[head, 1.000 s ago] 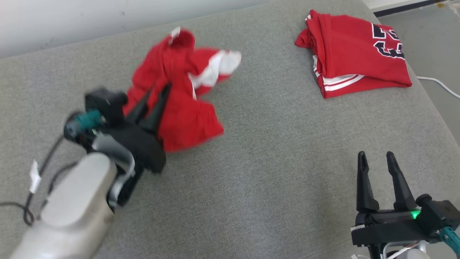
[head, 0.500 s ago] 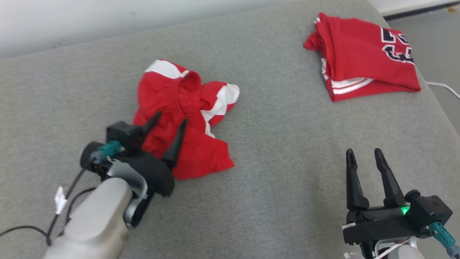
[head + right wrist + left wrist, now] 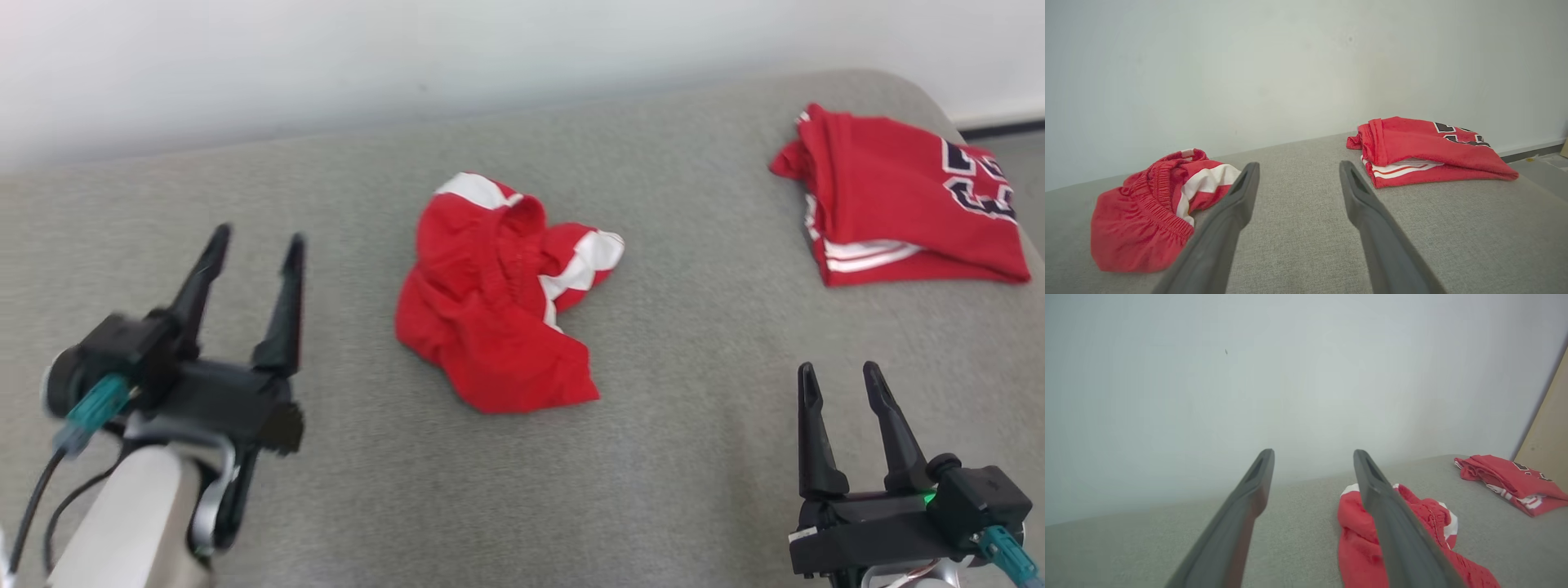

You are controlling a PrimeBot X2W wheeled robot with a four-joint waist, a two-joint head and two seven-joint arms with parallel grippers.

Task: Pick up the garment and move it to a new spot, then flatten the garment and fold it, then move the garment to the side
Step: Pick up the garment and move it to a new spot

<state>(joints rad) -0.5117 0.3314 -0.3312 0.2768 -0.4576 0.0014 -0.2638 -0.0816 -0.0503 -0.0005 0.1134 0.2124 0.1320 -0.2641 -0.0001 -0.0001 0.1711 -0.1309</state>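
The crumpled red garment (image 3: 498, 302) lies well apart, to the right of the spread, empty left end effector (image 3: 258, 237) and forward-left of the spread right end effector (image 3: 839, 368).

left pincer (image 3: 258, 237): opened wide, no longer gripping; drawn back to the left, now apart from the cloth.
garment (image 3: 490, 310): released, now lying crumpled on grey surface (image 3: 694, 408).
head view: shifted with the camera.
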